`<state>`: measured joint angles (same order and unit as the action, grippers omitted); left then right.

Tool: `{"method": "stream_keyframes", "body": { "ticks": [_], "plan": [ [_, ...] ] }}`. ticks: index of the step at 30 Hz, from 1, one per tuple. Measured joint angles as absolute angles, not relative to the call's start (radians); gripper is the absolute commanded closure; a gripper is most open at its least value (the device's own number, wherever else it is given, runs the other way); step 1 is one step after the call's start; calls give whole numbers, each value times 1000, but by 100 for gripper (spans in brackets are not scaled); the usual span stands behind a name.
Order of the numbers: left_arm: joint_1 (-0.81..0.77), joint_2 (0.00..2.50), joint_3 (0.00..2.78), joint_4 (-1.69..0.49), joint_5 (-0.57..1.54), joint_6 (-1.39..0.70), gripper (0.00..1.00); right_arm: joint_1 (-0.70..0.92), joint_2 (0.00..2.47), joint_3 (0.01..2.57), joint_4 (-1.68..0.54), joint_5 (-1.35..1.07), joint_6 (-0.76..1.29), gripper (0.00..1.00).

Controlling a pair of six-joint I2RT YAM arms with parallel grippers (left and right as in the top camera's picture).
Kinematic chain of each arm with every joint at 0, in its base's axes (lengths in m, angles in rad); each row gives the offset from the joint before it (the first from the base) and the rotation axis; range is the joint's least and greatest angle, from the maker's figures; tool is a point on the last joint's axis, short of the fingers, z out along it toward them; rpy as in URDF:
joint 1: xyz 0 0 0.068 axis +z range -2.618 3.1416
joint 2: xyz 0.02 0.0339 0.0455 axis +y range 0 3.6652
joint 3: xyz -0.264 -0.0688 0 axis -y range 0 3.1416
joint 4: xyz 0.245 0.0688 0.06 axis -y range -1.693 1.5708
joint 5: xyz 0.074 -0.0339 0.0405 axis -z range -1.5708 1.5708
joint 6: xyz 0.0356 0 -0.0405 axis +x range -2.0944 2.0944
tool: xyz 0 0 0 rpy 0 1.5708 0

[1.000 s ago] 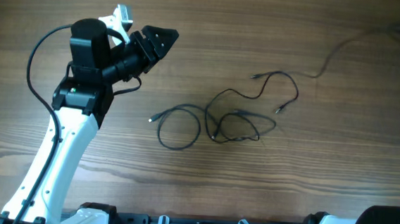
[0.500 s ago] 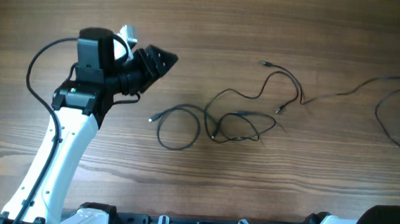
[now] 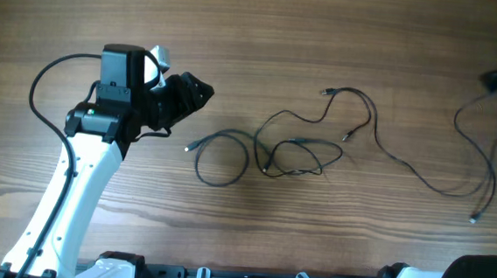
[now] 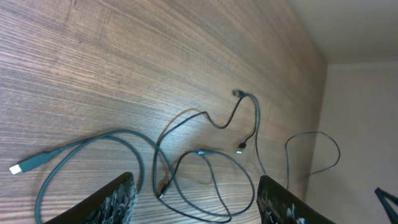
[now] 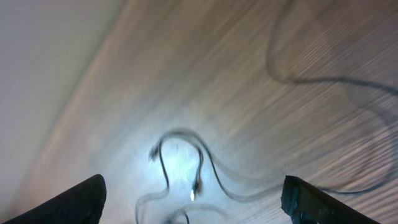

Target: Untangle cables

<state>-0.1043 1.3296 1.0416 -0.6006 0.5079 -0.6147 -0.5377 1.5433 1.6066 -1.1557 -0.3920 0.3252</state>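
cables [image 3: 293, 151] lie mid-frame on bench [image 3: 326, 30], loops crossed in a tangle. one long cable [image 3: 421, 180] trails to the right edge, partly freed. left gripper [image 4: 198, 200] apart, empty. right gripper [image 5: 196, 200] apart, empty. judged: most untangling left.

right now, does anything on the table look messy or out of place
Yes: the cables lie tangled in overlapping loops at centre, and one strand trails loose toward the right edge. No damage visible.
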Motion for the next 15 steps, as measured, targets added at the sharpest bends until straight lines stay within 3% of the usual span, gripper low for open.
{"method": "stream_keyframes", "body": {
  "ticks": [7,15],
  "plan": [
    [-104,1330,1042,-615,505,-603,35,-315,1543,1486,-1204,-353,200,11],
    [-104,1330,1042,-623,503,-603,36,-149,1545,1194,-1025,-204,108,12]
  ]
}}
